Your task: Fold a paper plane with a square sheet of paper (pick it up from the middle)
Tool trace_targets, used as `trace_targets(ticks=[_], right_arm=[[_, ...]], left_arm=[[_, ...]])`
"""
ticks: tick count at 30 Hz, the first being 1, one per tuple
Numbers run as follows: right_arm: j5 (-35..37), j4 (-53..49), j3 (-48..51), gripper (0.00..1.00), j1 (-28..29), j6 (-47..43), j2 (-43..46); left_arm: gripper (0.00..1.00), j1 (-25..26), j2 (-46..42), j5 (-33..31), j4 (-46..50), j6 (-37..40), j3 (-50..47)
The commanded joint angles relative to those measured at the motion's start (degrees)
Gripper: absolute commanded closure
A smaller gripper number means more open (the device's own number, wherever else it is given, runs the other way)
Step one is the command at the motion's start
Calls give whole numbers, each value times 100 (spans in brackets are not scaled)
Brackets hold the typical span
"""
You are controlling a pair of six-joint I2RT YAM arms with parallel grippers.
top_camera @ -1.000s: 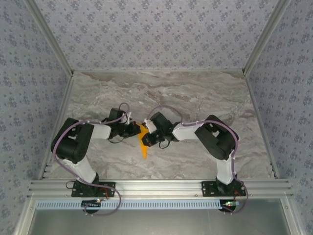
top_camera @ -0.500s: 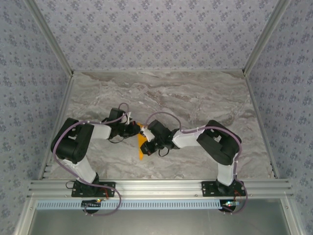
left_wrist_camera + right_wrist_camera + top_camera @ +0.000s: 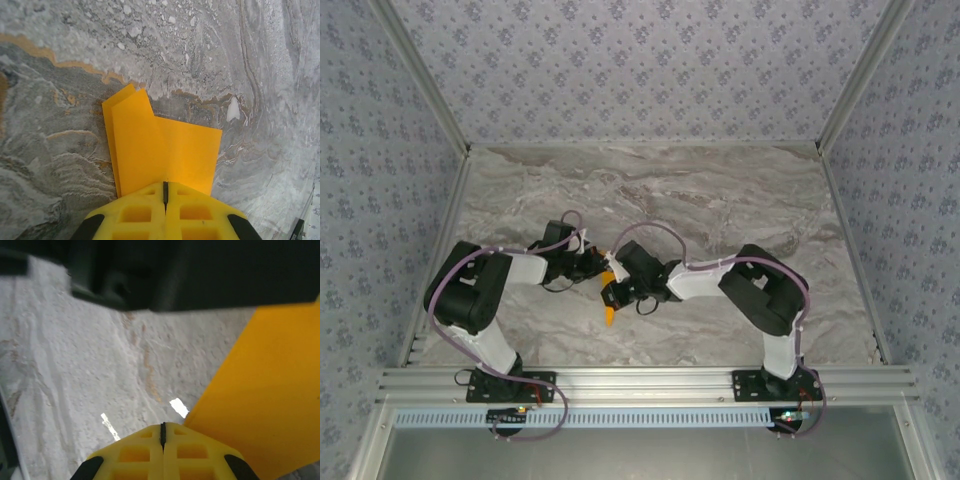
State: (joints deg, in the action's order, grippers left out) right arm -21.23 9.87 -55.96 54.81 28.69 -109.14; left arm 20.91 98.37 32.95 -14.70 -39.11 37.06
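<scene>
The square sheet of paper (image 3: 160,150) is bright orange and folded into overlapping layers, lying flat on the marble table. From above, a pointed orange tip (image 3: 609,315) pokes out toward the near edge between the two wrists. My left gripper (image 3: 165,187) is shut, its yellow fingertips resting on top of the paper's near edge, and in the overhead view it (image 3: 602,268) sits at the paper's far end. My right gripper (image 3: 162,430) is shut too, its tips over the table right at the paper's (image 3: 270,390) left edge; from above it (image 3: 613,295) covers the paper's middle.
The grey marble table (image 3: 720,200) stretches back and to both sides, enclosed by patterned walls. The left arm's dark wrist (image 3: 165,270) hangs close above the right gripper. An aluminium rail (image 3: 640,380) runs along the near edge.
The right gripper has slid left and slightly nearer, across the paper, hiding more of the orange. The left gripper has stayed in place. Both stayed shut.
</scene>
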Motion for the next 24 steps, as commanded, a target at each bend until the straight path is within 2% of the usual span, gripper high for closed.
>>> trace_targets(ticks=[1,10,17,21,24], right_arm=[[-144,-93,121,97,129,129,-60],[-293,-455,700,98,498,-86,393],[-182,-415,848,98,499,-75,791],[498,-316,916,94,332,261,1345],[1404,-313,1182,78,109,616,1900]], left_arm=[[100,-27,323,-1174,191,65,-94],[100,-69,376,-1317,204,-39,-94],[100,-69,350,-1155,213,-10,-3],[100,11,119,-910,368,73,217],[90,149,-243,-882,731,86,492]])
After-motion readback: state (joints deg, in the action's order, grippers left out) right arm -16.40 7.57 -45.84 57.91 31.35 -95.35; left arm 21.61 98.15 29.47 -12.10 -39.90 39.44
